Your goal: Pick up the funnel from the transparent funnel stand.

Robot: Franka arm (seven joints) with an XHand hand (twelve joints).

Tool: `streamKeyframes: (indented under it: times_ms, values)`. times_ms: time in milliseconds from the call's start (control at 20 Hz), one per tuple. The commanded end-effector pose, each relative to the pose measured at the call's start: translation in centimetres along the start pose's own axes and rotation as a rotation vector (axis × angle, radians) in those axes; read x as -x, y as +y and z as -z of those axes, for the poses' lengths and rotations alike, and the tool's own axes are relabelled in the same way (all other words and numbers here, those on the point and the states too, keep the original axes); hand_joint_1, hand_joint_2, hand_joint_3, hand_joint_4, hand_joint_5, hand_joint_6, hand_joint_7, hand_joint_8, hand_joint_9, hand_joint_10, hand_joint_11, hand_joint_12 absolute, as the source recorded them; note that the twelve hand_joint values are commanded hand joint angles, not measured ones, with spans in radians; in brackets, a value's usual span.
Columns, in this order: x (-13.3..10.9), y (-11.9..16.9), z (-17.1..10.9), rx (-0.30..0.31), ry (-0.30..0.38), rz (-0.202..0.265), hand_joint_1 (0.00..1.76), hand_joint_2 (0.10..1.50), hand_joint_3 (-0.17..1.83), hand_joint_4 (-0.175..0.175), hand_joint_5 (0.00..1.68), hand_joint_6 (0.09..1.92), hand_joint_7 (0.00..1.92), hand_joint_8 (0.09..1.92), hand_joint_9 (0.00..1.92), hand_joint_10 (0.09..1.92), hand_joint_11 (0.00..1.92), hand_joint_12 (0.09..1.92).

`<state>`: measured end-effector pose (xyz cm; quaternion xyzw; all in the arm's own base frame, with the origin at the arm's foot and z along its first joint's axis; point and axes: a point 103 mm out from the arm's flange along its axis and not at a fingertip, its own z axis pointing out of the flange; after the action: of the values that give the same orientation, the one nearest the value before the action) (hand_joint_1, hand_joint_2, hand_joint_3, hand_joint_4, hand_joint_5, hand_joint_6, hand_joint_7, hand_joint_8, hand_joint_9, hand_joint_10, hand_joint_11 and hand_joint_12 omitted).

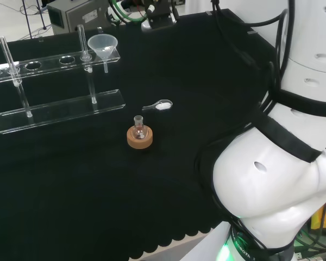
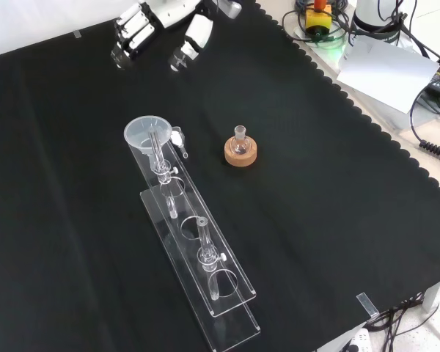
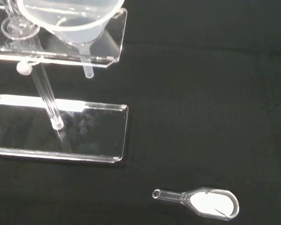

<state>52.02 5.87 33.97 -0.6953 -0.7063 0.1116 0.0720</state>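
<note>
Bench under black cloth [image 2: 315, 191]. Clear funnel stand [image 2: 205, 282] sits on it. Cork ring [image 2: 240, 153] with small flask just beside the stand's funnel end; glass scoop [image 3: 203, 203] of white powder near that end too.

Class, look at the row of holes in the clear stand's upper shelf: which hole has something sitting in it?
The end hole nearest the hand holds the funnel; the other holes of the stand are empty.

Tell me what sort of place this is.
Probably a chemistry lab bench set up for robot trials: a funnel in a clear funnel stand, a small flask on a cork ring, and a robot hand.
</note>
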Motion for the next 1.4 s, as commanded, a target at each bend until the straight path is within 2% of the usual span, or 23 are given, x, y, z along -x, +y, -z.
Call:
streamKeyframes:
  times_ms: [50,300,450,750,1050,1400]
  values:
    - [-0.8,0.7,-0.4,-0.027,-0.032,0.006,0.15,1.12,0.30,0.006,0.22,0.09,0.08,0.52,0.21,0.61,0.02,1.39]
    - [-1.6,1.4,-0.5,-0.048,-0.042,0.025,0.35,1.01,0.26,0.000,0.20,0.09,0.08,0.55,0.23,0.65,0.01,1.41]
    - [-2.2,1.8,-1.0,-0.103,-0.041,0.038,0.43,0.91,0.25,-0.014,0.21,0.09,0.08,0.63,0.26,0.71,0.07,1.45]
    - [-3.4,2.5,-1.1,-0.162,-0.064,0.056,0.45,0.78,0.26,-0.040,0.14,0.09,0.01,0.70,0.22,0.80,0.18,1.50]
    - [-4.7,3.4,-1.0,-0.206,-0.107,0.071,0.48,0.73,0.27,-0.057,0.07,0.09,0.00,0.59,0.16,0.84,0.25,1.50]
    - [-5.4,4.4,-0.7,-0.202,-0.148,0.078,0.56,0.70,0.28,-0.059,0.04,0.09,0.00,0.55,0.18,0.88,0.34,1.49]
